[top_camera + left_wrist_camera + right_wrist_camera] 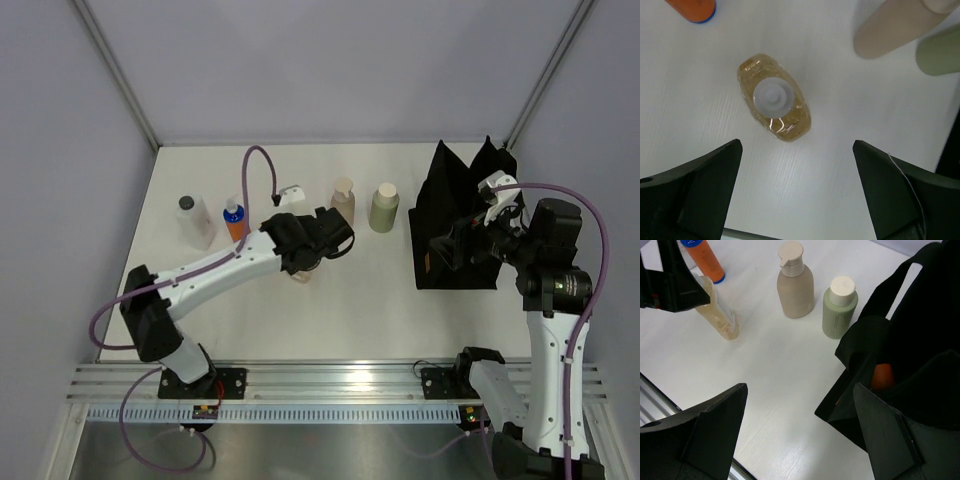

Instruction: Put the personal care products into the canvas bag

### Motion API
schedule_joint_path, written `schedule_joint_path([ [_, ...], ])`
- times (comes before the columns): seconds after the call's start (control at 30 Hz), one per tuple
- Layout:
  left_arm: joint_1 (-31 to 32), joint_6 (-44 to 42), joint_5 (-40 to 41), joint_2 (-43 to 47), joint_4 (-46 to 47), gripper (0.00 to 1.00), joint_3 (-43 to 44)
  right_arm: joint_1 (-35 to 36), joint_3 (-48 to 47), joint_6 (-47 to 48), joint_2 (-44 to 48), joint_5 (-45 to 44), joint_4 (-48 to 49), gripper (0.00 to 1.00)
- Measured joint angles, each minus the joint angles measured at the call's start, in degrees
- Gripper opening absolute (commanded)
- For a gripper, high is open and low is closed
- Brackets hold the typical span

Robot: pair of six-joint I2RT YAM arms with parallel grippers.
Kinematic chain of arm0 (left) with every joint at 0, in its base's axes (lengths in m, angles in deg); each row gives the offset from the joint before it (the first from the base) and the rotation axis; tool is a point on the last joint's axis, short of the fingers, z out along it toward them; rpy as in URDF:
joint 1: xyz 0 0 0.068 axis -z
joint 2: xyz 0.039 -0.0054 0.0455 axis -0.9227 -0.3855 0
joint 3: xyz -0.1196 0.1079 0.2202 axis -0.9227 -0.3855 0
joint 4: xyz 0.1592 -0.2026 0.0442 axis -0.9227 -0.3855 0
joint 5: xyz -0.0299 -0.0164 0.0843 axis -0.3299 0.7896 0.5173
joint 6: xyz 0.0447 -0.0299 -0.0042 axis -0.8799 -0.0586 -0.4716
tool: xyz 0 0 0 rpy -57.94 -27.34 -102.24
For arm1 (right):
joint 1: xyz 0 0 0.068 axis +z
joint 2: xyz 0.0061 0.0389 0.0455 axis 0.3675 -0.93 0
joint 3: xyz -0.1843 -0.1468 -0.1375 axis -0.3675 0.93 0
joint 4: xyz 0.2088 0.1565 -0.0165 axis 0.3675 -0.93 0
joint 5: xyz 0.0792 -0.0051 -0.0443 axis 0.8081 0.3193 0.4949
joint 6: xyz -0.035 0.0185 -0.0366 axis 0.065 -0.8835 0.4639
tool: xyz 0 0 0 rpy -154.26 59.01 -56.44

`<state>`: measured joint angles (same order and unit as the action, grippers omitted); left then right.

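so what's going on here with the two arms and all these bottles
The left pincer hangs open right above the amber bottle, not touching it. The right pincer, also open and empty, is by the black canvas bag, where something orange shows inside. The tan pump, olive-green bottle, orange bottle and clear bottle stand on the table, outside the bag.
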<state>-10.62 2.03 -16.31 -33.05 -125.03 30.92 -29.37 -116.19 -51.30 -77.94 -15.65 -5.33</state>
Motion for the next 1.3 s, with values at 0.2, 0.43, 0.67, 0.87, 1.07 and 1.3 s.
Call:
schedule_joint_path([
  [0.2, 0.3, 5.8, 4.1, -6.7, -6.0, 0.99, 0.3, 0.0, 5.2, -2.8, 1.7, 0.5, 3.4, 0.99],
  [0.43, -1.5, 6.1, 6.5, -11.2, -5.4, 0.95, 1.7, 0.0, 6.4, -2.5, 3.7, 2.9, 4.7, 1.0],
  [0.67, -6.1, 2.6, 6.4, -13.7, 2.3, 0.66, -0.8, 0.0, 6.5, -0.6, 5.8, 6.2, 4.8, 0.99],
  [0.87, -6.1, 0.8, 7.5, -12.5, 6.3, 0.22, -3.7, 0.0, 6.6, 0.0, 6.1, 7.1, 4.9, 0.99],
  [1.07, -5.5, -5.0, 6.2, -6.8, 12.3, 0.02, -10.3, 0.0, 6.5, 0.2, 6.2, 7.0, 4.8, 0.99],
  [1.3, -2.6, -32.7, -5.5, 8.2, 26.3, 0.0, -18.3, 0.0, -3.5, -7.7, 2.4, -2.8, 3.6, 0.99],
])
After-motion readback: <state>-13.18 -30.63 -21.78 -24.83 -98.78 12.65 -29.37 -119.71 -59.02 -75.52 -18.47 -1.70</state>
